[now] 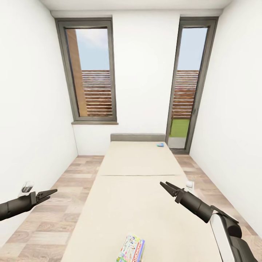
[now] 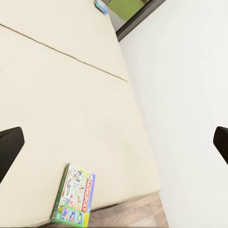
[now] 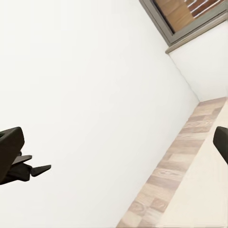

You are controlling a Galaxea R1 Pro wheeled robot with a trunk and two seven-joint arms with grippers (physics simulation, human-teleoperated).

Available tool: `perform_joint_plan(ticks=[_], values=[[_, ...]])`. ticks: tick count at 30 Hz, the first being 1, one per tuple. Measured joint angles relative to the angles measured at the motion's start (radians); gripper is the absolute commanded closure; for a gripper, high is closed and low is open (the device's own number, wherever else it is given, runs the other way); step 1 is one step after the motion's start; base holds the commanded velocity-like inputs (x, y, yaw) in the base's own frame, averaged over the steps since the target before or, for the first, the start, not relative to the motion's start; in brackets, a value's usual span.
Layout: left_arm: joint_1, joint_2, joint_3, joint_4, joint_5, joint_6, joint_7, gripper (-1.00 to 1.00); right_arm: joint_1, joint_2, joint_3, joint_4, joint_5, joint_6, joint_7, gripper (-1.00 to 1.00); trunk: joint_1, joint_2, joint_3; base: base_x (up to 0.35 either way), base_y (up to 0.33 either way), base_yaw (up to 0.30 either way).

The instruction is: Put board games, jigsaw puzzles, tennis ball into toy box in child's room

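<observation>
The bed [image 1: 138, 189] with its cream mattress runs straight ahead of me. A yellow-green board game [image 1: 131, 249] lies flat near the mattress's near end, also seen from the left wrist [image 2: 75, 195]. A smaller blue board game [image 1: 160, 145] rests at the far right corner by the headboard [image 2: 100, 5]. My left gripper [image 1: 52, 193] hangs open over the floor left of the bed. My right gripper [image 1: 164, 185] hangs open above the mattress's right half, well beyond the near game. Both are empty. The table, toy box, jigsaw puzzles and tennis ball are out of view.
White walls close in on both sides, with strips of wooden floor [image 1: 62, 203] left and right of the bed. A window [image 1: 91, 72] and a tall glass door [image 1: 189, 87] stand in the far wall. The grey headboard [image 1: 137, 137] sits below them.
</observation>
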Motion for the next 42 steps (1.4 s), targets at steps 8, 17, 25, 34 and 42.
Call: perform_joint_plan(ticks=[8, 17, 25, 34, 42], values=[[0.000, 0.000, 0.000, 0.000, 0.002, 0.001, 0.000, -1.00, 0.000, 0.000, 0.000, 0.001, 0.000, 0.000, -0.005, -1.00, 0.030, -0.056, -0.025, -0.103, 0.029, 0.000], [0.000, -0.001, -0.001, 0.000, 0.002, 0.000, 0.000, -1.00, 0.000, 0.000, 0.000, 0.000, 0.001, 0.000, -0.006, -1.00, 0.065, -0.119, -0.053, -0.010, 0.003, 0.000], [0.000, -0.002, -0.004, 0.000, 0.001, 0.000, 0.000, -1.00, 0.000, 0.000, 0.001, 0.000, 0.001, 0.001, -0.007, -1.00, 0.096, -0.175, -0.079, 0.000, 0.000, 0.000], [0.000, -0.002, -0.009, 0.000, 0.002, 0.001, 0.000, -1.00, 0.000, 0.000, 0.005, 0.000, 0.003, 0.002, -0.053, -1.00, 0.131, -0.238, -0.107, -0.180, 0.043, 0.000], [0.000, -0.002, -0.009, 0.000, 0.003, 0.001, 0.000, -1.00, 0.000, 0.001, 0.008, -0.001, 0.003, 0.007, -0.072, -1.00, 0.161, -0.294, -0.134, -0.082, 0.016, 0.000]])
